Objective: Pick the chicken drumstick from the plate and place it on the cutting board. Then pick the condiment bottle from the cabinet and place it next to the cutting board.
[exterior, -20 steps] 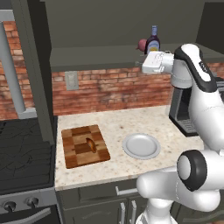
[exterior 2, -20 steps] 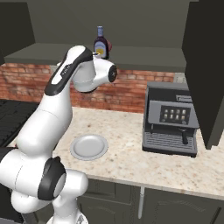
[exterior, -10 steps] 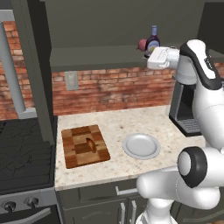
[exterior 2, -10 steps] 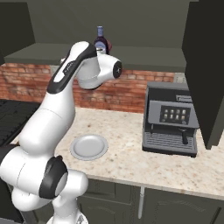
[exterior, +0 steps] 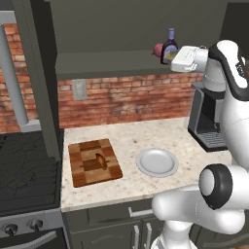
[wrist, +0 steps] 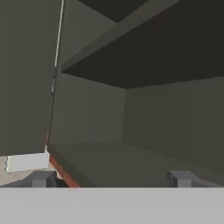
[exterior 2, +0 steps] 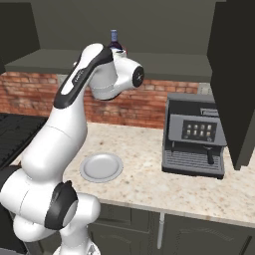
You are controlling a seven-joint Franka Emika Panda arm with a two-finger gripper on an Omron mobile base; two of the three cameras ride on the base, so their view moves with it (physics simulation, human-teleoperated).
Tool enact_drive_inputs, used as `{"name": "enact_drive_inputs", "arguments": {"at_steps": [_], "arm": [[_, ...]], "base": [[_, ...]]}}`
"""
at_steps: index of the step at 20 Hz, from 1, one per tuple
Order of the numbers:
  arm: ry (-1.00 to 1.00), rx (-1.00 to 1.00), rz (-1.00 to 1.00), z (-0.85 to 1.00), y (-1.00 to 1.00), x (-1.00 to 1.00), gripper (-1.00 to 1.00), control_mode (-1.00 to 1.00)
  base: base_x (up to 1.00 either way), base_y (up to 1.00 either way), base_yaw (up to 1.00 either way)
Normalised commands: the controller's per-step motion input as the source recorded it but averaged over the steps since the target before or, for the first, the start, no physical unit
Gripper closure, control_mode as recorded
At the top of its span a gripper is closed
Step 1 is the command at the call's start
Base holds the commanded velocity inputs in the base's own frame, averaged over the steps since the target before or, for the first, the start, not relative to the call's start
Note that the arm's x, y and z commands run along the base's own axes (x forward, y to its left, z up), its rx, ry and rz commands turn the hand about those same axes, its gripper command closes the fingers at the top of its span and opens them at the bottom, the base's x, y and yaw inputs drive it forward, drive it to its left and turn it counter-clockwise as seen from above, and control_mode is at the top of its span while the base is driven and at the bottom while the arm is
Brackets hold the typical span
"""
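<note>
One onion (exterior: 158, 49) beside condiment bottle (exterior: 169, 48) | hand (wrist: 111, 178) released | coffee machine (exterior 2: 193, 135) below

Kitchen, stove (exterior: 26, 165), coffee machine (exterior 2: 194, 134), brick backsplash (exterior: 126, 97)

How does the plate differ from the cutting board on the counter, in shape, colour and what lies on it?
The plate is round; the cutting board is rectangular. The plate is plain light grey with a raised rim; the cutting board is wood in light and dark brown checker blocks. The plate has nothing on it; the cutting board carries the chicken drumstick. The plate looks smaller than the board. Both lie flat on the speckled counter, side by side, apart.
</note>
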Motion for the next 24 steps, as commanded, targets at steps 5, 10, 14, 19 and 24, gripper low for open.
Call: {"name": "enact_drive_inputs", "arguments": {"at_steps": [5, 10, 14, 19, 24], "arm": [[-0.04, 0.00, -0.09, 0.18, -0.11, -0.08, -1.00, -1.00], [-0.02, 0.00, -0.09, 0.15, -0.07, 0.00, -1.00, -1.00], [0.00, 0.00, -0.09, 0.14, -0.06, 0.00, -1.00, -1.00], [0.00, 0.00, -0.09, 0.15, -0.07, 0.00, -1.00, -1.00], [0.00, 0.00, -0.10, 0.16, -0.08, 0.00, -1.00, -1.00]], "base": [[0.00, 0.00, 0.00], [0.00, 0.00, 0.00], [0.00, 0.00, 0.00], [0.00, 0.00, 0.00], [0.00, 0.00, 0.00]]}}
